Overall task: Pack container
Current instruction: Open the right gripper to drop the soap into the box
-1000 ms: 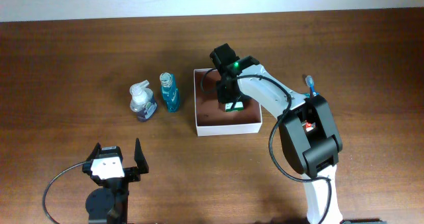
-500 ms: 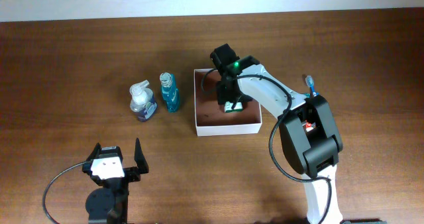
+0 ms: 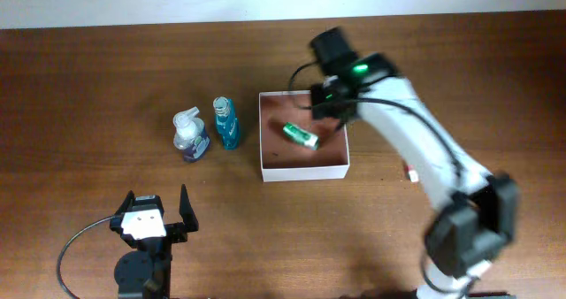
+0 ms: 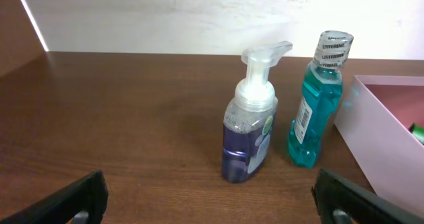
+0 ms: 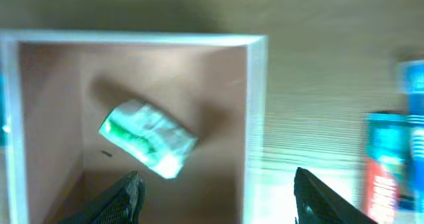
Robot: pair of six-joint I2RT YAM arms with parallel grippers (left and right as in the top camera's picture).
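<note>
The overhead view alone shows the whole layout: the container (image 3: 305, 174) sits near the middle of the brown table (image 3: 88, 87), with a teal bottle (image 3: 227, 124) just beside its left wall and a clear pump bottle (image 3: 189, 136) a little further left, both upright. The left wrist view adds what overhead cannot, the teal bottle's (image 4: 318, 105) label and cap from the side, the purple liquid in the pump bottle (image 4: 250, 128), and only the near corner of the container (image 4: 381, 128). The right wrist view looks straight down into the container (image 5: 255, 118) and shows a green and white packet (image 5: 147, 136) lying tilted on the reddish-brown floor, clear of the walls; overhead it is a small slanted shape (image 3: 301, 135). That view also catches a blurred blue and red object (image 5: 391, 164) on the table outside the right wall, too smeared to name. The right gripper (image 5: 217, 176) hovers over the container's far right corner (image 3: 325, 104), its fingers spread wide and touching nothing. The left gripper (image 3: 157, 203) sits near the table's front edge, well apart from the bottles, fingers also spread wide and empty (image 4: 209, 187). Count: one container, one packet, two bottles, two grippers.
</note>
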